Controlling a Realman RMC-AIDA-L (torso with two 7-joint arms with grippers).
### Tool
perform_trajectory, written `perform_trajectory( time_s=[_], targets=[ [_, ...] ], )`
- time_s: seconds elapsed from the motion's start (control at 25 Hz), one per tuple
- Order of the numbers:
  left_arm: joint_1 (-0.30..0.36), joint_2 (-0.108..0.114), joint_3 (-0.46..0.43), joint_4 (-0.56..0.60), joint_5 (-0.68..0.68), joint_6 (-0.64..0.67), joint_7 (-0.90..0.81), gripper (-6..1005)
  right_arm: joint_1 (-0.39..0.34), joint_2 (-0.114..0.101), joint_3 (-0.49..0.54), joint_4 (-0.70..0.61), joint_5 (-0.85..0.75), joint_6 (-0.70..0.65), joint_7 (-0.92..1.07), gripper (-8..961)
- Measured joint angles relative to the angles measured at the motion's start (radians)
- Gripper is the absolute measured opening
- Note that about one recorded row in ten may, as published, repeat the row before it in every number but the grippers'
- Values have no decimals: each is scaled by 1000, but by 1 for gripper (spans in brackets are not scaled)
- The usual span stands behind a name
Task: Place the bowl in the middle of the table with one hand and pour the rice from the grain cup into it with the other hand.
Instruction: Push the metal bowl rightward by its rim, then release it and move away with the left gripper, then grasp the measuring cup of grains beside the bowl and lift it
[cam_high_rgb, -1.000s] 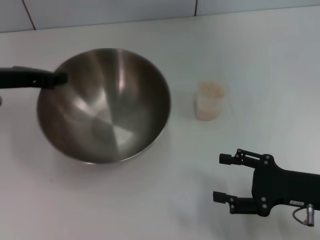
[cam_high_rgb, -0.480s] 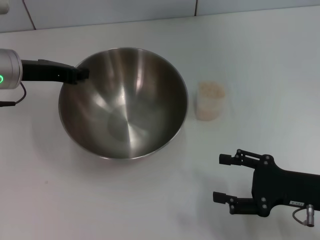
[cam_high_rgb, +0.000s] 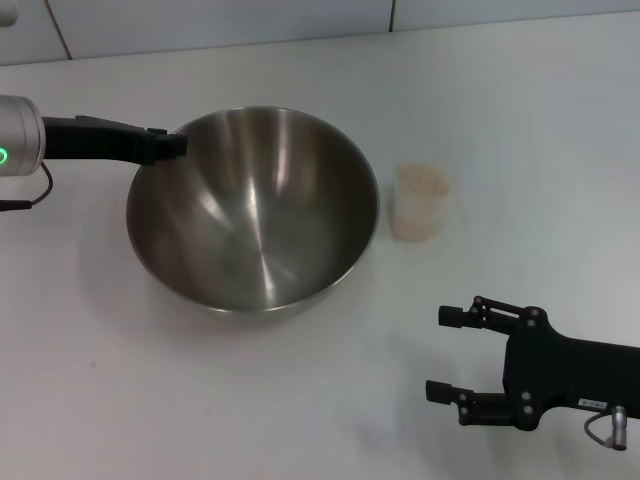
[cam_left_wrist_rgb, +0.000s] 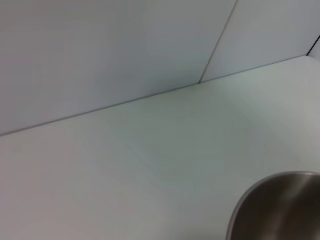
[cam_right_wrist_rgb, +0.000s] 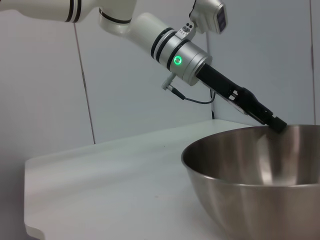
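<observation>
The steel bowl (cam_high_rgb: 255, 215) sits on the white table (cam_high_rgb: 200, 400), left of centre; its rim also shows in the left wrist view (cam_left_wrist_rgb: 280, 205) and it fills the lower right of the right wrist view (cam_right_wrist_rgb: 255, 170). My left gripper (cam_high_rgb: 172, 145) is shut on the bowl's far-left rim, also seen in the right wrist view (cam_right_wrist_rgb: 276, 124). The clear grain cup (cam_high_rgb: 420, 202), full of pale rice (cam_high_rgb: 421, 180), stands upright just right of the bowl. My right gripper (cam_high_rgb: 445, 355) is open and empty at the front right, well short of the cup.
A tiled wall (cam_high_rgb: 220, 20) runs behind the table's far edge. The table's edge and corner show in the right wrist view (cam_right_wrist_rgb: 35, 230).
My left gripper has carried the bowl to the right, closer to the cup, and it now sits more level. The right arm and the cup have not moved.
</observation>
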Motion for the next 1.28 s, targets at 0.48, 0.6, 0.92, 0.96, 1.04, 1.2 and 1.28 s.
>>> perform_trajectory(
  time_s=[0.48,0.6,0.92,0.96,1.04,1.2,1.28],
  targets=[
    [123,5,-2,236,-90,120,91,598,0,3,310,151,20,207,-22,812],
    [224,9,-13,355,-164,311,322,671,10,3,425,198,26,247,-56,811],
    [342,2,-10,381,-235,379,524,815,81,3,588,282,29,364,-144,810],
    [349,3,-12,378,-247,380,531,827,103,3,588,291,29,389,-148,810],
    [353,3,-12,376,-254,381,534,827,114,3,588,296,29,400,-151,809],
    [358,5,-11,374,-260,382,536,827,150,3,587,307,29,434,-153,808],
    [359,5,-9,368,-257,381,536,827,165,3,588,308,29,442,-154,808]
  ],
)
